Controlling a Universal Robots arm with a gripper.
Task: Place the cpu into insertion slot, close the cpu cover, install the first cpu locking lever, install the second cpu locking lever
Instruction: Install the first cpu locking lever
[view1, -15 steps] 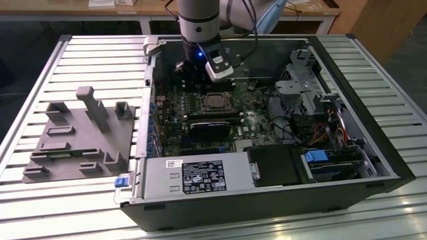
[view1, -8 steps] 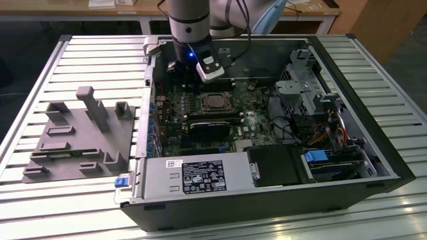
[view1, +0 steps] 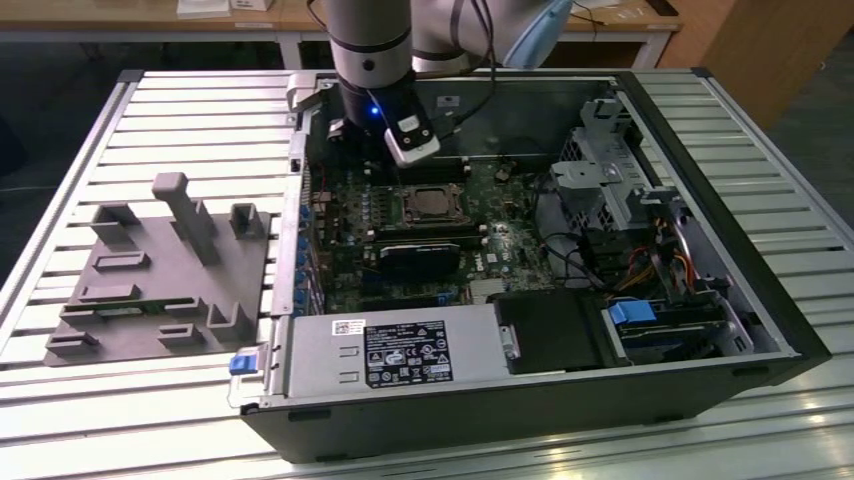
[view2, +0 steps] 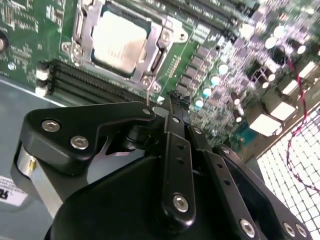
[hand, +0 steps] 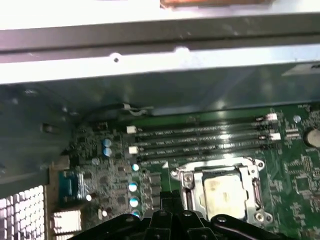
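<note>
The cpu (view2: 119, 41) lies flat in the insertion slot (view2: 75, 30) on the green board, its silver top showing. It also shows in the exterior view (view1: 430, 203) and in the first wrist view (hand: 224, 194). The cpu cover (hand: 186, 181) rests down around the chip, its silvery frame overlapping the chip's edges. My gripper (view2: 173, 100) hovers just off the socket's corner with its black fingers drawn together, shut, nothing visibly between them. A thin metal locking lever (view2: 149, 96) stands beside the fingertips; whether they touch it I cannot tell. In the exterior view the gripper (view1: 379, 152) sits behind the socket.
Long black memory slots (hand: 200, 141) run beside the socket. The open computer case (view1: 747, 300) holds a power supply (view1: 394, 352), a black card (view1: 420, 258) and a drive cage (view1: 614, 180) with cables. A grey fixture plate (view1: 147, 270) lies at the exterior view's left.
</note>
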